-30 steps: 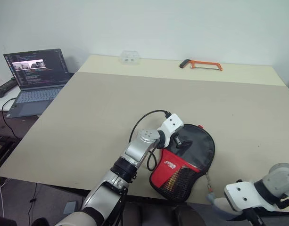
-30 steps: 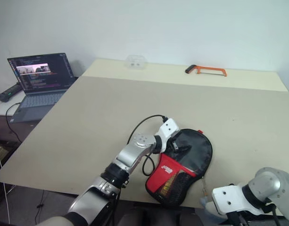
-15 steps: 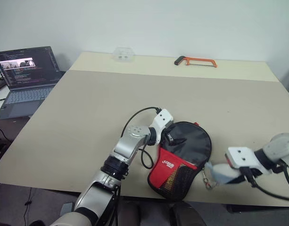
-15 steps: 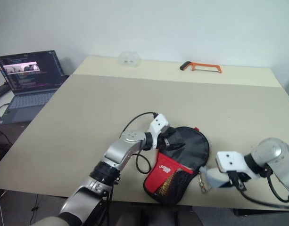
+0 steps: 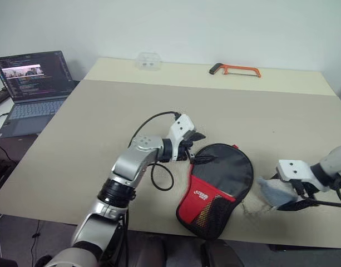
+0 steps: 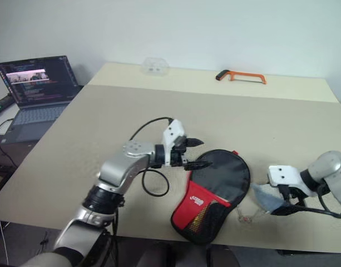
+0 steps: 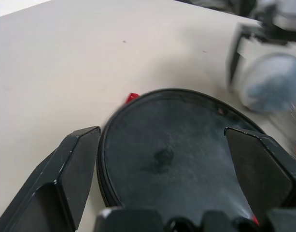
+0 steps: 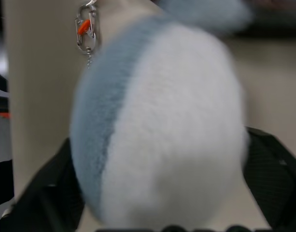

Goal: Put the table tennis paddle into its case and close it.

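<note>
Left gripper [image 5: 199, 148] spread wide, empty, hovering at case [image 5: 220, 186] top edge. Right gripper [image 5: 288, 196] spread wide around blue-and-white plush toy near table [image 5: 159, 105] front edge; far half open.

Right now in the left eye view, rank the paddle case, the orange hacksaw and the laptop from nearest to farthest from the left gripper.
From the left gripper:
1. Case, just beside it toward the near table edge.
2. Orange hacksaw, at the far table edge.
3. Laptop, off the table's left side.
</note>
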